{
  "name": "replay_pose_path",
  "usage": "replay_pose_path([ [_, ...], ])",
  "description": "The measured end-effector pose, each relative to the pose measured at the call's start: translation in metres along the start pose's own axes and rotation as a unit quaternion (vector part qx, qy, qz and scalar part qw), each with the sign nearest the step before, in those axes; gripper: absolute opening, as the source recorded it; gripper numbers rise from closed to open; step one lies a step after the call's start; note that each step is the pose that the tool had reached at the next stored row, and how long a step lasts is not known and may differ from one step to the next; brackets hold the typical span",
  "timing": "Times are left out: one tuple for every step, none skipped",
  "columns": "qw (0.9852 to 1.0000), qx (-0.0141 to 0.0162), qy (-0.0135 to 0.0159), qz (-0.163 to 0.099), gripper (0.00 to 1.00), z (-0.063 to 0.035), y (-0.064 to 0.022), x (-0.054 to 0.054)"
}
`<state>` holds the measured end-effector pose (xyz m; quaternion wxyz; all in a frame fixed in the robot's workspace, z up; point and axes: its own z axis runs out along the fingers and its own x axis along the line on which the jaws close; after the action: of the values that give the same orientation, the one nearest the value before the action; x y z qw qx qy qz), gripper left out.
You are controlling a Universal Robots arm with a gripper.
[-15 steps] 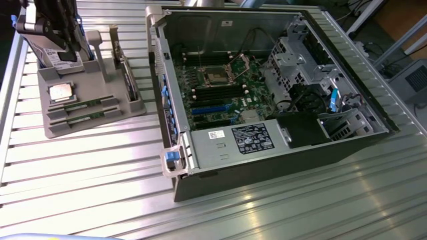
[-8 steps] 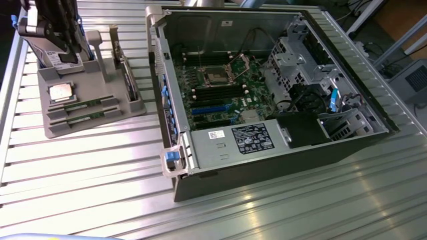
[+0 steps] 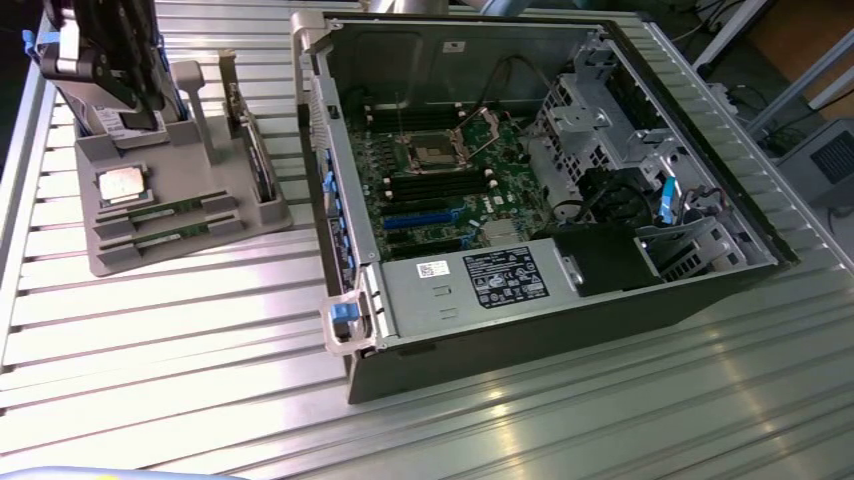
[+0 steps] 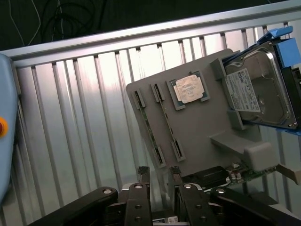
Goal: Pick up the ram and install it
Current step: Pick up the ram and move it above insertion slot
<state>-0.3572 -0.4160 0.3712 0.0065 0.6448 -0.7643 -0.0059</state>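
Slatted metal table (image 3: 200,330); ram (image 3: 167,213) on tray (image 3: 264,216)

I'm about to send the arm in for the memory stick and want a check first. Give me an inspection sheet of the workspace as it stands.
Surface: ribbed metal table.
Job's things: ram, two green sticks lying in slots of the grey holder; open computer case with its motherboard exposed.
Clutter: CPU chip and hard drive on the same holder.
Grippers: gripper over the holder's edge by the stick ends, jaws open, holding nothing.
Cables: black loop and blue leads inside the case.
Surroundings: pale device with an orange button beside the table; loose wires beyond it.
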Motion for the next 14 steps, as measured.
replay_pose_path([
  [1.0, 0.0, 0.0, 0.0, 0.3, 0.0007, 0.0, 0.0],
  [1.0, 0.0, 0.0, 0.0, 0.3, 0.0012, 0.0, 0.0],
  [1.0, 0.0, 0.0, 0.0, 0.3, 0.0016, 0.0, 0.0],
  [1.0, 0.0, 0.0, 0.0, 0.3, 0.002, 0.0, 0.0],
  [1.0, 0.0, 0.0, 0.0, 0.3, 0.0025, 0.0, 0.0],
  [1.0, 0.0, 0.0, 0.0, 0.3, 0.0032, -0.0001, 0.0],
  [1.0, 0.0, 0.0, 0.0, 0.3, 0.0043, -0.0001, 0.0],
  [1.0, 0.0, 0.0, 0.0, 0.3, 0.005, -0.0001, 0.0],
  [1.0, 0.0, 0.0, 0.0, 0.3, 0.0058, -0.0001, 0.0],
  [1.0, 0.0, 0.0, 0.0, 0.3, 0.0065, -0.0001, 0.0],
  [1.0, 0.0, 0.0, 0.0, 0.3, 0.0069, -0.0001, 0.0],
  [1.0, 0.0, 0.0, 0.0, 0.3, 0.0074, -0.0001, 0.0],
  [1.0, 0.0, 0.0, 0.0, 0.3, 0.0084, -0.0002, 0.0],
  [1.0, 0.0, 0.0, 0.0, 0.3, 0.0089, -0.0002, 0.0],
])
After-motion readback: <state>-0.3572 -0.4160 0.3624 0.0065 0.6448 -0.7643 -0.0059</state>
